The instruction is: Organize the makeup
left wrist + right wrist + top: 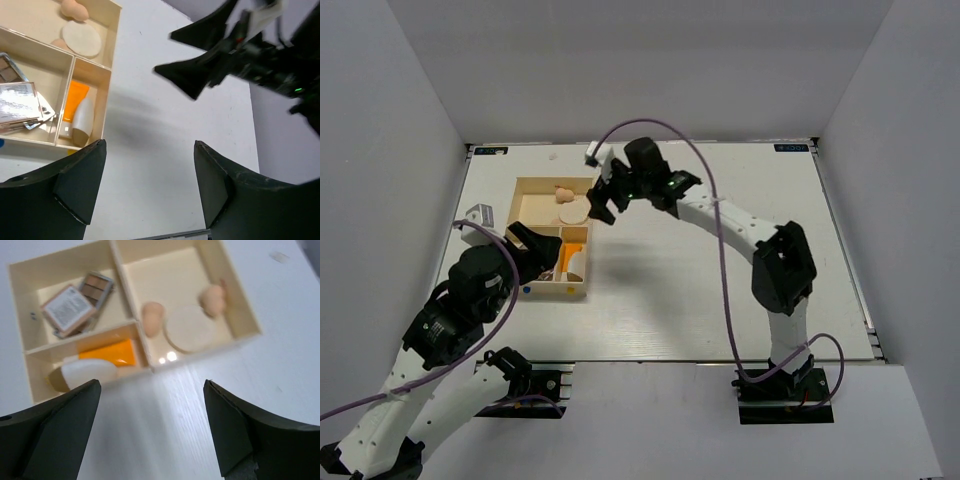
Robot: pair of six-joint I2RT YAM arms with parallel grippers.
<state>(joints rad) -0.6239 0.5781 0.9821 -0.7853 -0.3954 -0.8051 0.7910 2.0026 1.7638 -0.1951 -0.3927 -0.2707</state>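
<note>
The wooden box (pixel 552 182) is seen holding the makeup (pixel 152 317), and the right gripper (pixel 601 203) is held wide and empty just beside its right wall, nearer the round puff (pixel 189 332) than the left gripper (pixel 150 145), also spread and empty. The orange tube (pixel 110 352) is laid long-ways in its thin slot; the palettes (pixel 75 307), seemingly hidden from above, are shown by the wrist views.

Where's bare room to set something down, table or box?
Free: table right of the box, across to the right arm; big compartment away from puff and sponges. Crowded: compartments with palettes, and with tube and egg.
</note>
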